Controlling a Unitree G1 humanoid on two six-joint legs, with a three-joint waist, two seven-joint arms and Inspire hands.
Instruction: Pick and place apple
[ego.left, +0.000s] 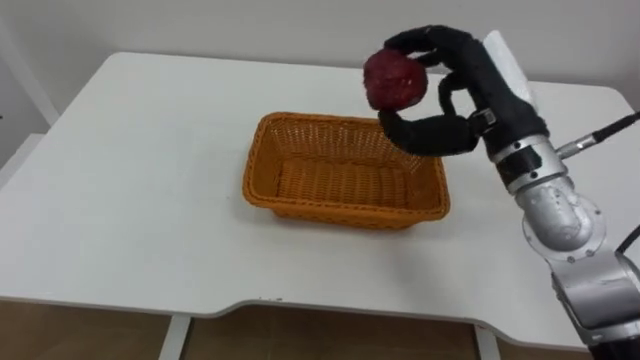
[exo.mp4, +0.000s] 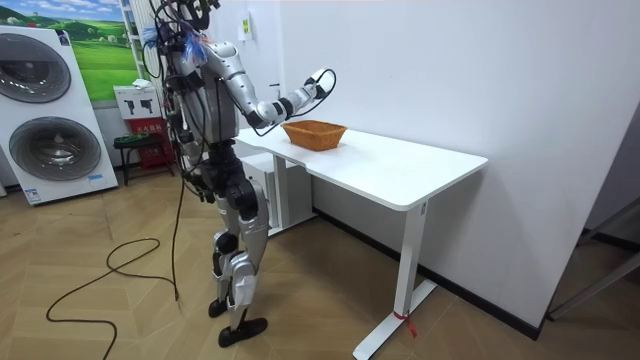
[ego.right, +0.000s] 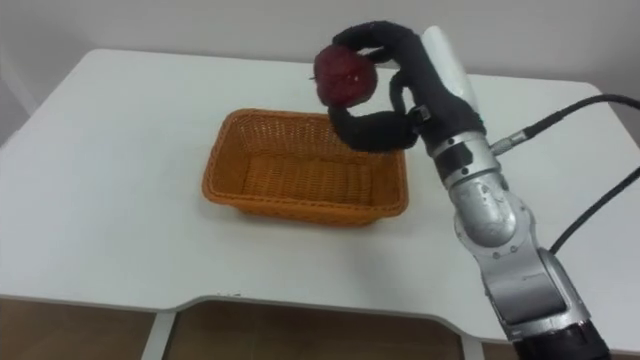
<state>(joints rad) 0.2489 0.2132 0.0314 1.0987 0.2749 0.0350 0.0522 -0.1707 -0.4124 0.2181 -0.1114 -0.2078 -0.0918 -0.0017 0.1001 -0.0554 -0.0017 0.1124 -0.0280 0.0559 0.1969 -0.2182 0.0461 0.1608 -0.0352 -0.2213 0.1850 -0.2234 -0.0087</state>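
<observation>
A dark red apple (ego.left: 394, 79) hangs in the air above the far right corner of an orange wicker basket (ego.left: 345, 171). My right hand (ego.left: 452, 92) is shut on the apple, black fingers curled over its top and the thumb underneath. The same apple (ego.right: 344, 75) and right hand (ego.right: 405, 85) appear over the basket (ego.right: 305, 167) in the right eye view. The basket holds nothing inside. In the room view I stand at the table's long side with my right hand (exo.mp4: 320, 82) raised over the basket (exo.mp4: 314, 133).
The basket rests on a white table (ego.left: 130, 190) with bare surface to its left and front. A washing machine (exo.mp4: 50, 110) and a small stool (exo.mp4: 135, 150) stand behind me in the room view. The table's front edge runs close below the basket.
</observation>
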